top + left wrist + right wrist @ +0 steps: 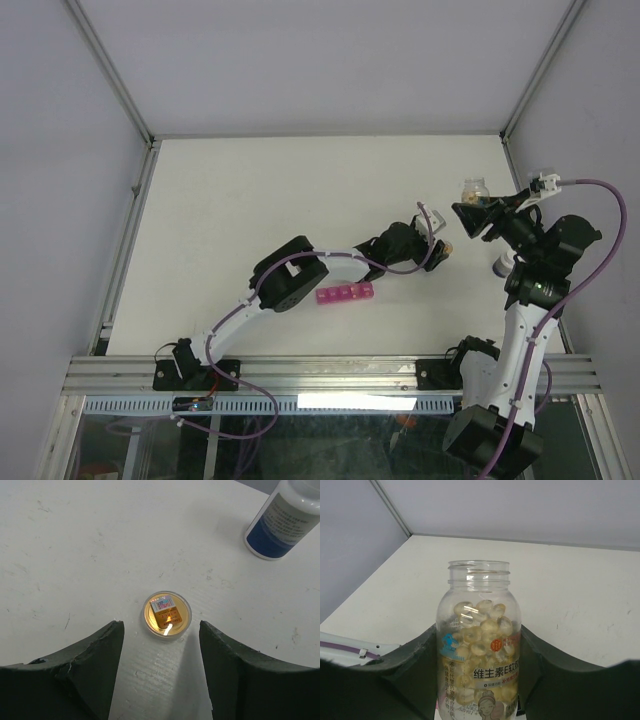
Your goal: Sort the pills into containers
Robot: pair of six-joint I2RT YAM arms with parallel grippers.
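Note:
The magenta strip of containers [345,295] lies on the white table beside the left arm's elbow, lids shut. My right gripper [468,215] [478,630] is shut on a clear, uncapped bottle [479,645] full of yellow softgel pills and holds it upright above the table; the bottle also shows in the top view [474,187]. My left gripper [440,245] [160,628] is open and empty, just above the table. A round gold cap lies right in front of its jaws.
A white bottle with a blue label [282,520] stands beyond the gold cap, half hidden under the right arm in the top view [500,264]. White walls with metal rails [130,210] bound the table on the left, back and right.

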